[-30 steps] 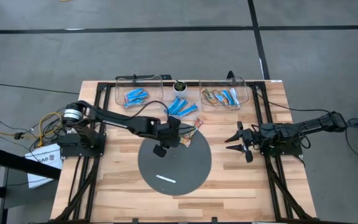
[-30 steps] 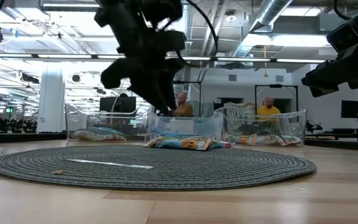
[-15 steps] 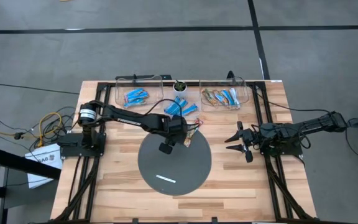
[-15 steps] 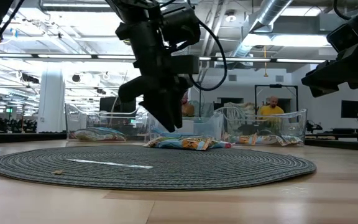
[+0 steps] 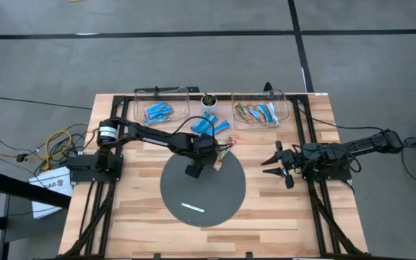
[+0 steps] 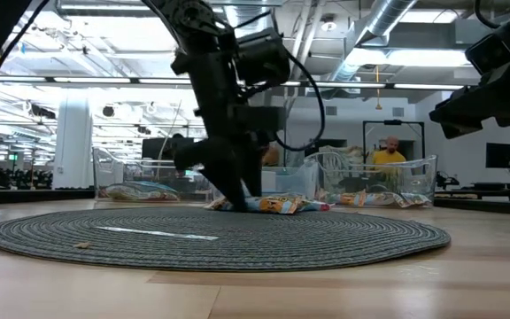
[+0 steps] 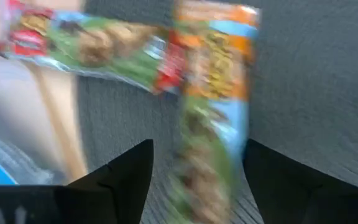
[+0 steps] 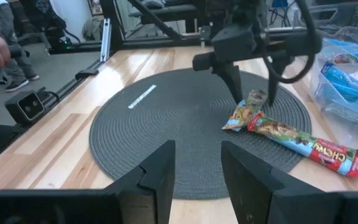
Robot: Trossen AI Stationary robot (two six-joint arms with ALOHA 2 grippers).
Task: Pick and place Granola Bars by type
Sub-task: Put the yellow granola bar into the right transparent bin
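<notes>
- The left pincer [image 5: 209, 160] is lowered at the far edge of the round dark mat [image 5: 202, 201], its fingers [image 7: 120, 171] spread wide on either side of a short orange-and-green granola bar [image 7: 213, 106].
- A grasp has not yet been made; in the left wrist view the bar lies flat between the open fingers, apparently loose on the mat.
- A second, longer bar [image 8: 306, 144] with a red end is seen just beside the first, their ends touching or nearly so; which, cannot be told.
- For a clean pick, the fingers are best set fully down to the mat before closing, so that the flat wrapper is caught across its narrow width.
- The neighbouring bar should be kept outside the fingers, or both may be dragged together.
- Sorted bars are held in clear bins [image 5: 161, 110] at the far side of the counter [image 5: 280, 217], and a blue pile [image 5: 211, 124] lies between them.
- The right pincer [image 5: 279, 165] waits at the right of the mat, part-open and holding nothing.
</notes>
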